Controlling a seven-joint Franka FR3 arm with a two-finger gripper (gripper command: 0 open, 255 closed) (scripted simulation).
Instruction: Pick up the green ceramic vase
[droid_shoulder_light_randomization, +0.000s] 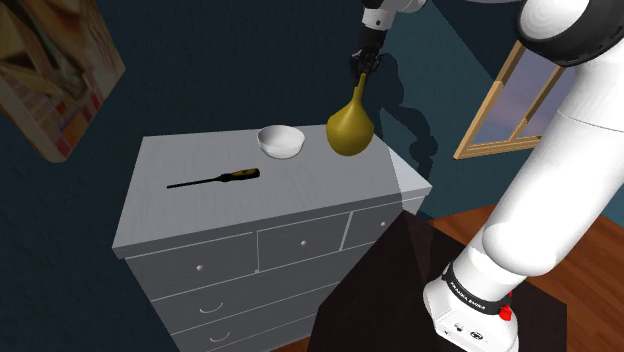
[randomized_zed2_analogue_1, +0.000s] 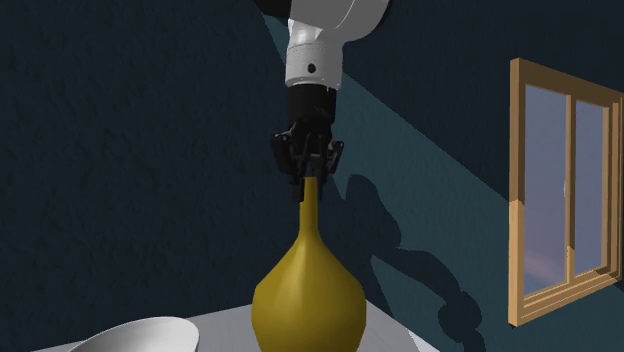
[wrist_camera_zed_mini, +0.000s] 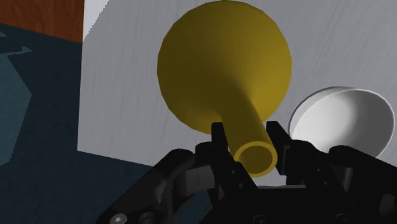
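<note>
The vase is olive-yellow with a round belly and a long thin neck. It is upright at the back of the grey dresser top, toward the shoulder view's right. My gripper comes down from above and is shut on the top of the neck. In the second exterior view the gripper clasps the neck's tip above the vase body. In the wrist view the gripper has a finger on either side of the vase's open mouth. Whether the base touches the dresser I cannot tell.
A white bowl sits just beside the vase, also seen as bowl. A black-and-yellow screwdriver lies mid-dresser. A wooden window is on the wall behind. The dark stand is close to the dresser's right end.
</note>
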